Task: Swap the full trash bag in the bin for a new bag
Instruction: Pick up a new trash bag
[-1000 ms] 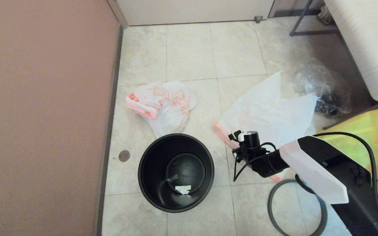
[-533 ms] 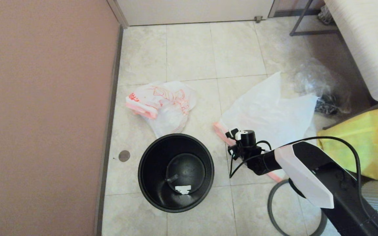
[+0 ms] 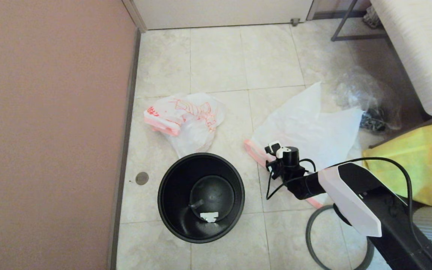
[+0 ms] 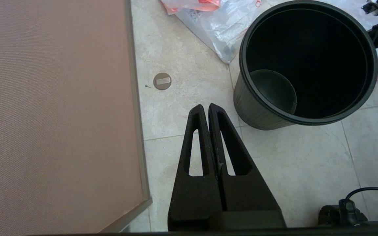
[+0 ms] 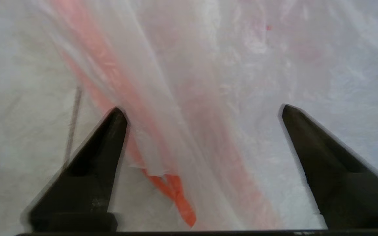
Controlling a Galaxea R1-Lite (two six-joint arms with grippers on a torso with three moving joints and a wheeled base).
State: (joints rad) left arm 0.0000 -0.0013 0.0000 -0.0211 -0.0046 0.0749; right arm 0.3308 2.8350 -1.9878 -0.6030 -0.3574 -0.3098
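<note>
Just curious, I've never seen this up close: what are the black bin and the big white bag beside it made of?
The bin looks like moulded dark plastic, matte with a faint sheen and fine ribbing outside. The new bag appears to be thin translucent plastic film, wrinkled and glossy, with an orange-pink band at its mouth.

Yellow bag (image 3: 422, 168) beside crinkled clear bag (image 3: 366, 99).

- The right arm (image 3: 354, 202) reaches in from the lower right, forward and toward the left, its wrist bent downward.
- The right gripper (image 5: 202, 111) points down with its two fingers (image 5: 110, 131) spread wide apart.
- The left gripper (image 4: 206, 106) is held high, its fingers (image 4: 197, 137) pressed together and holding nothing.
</note>
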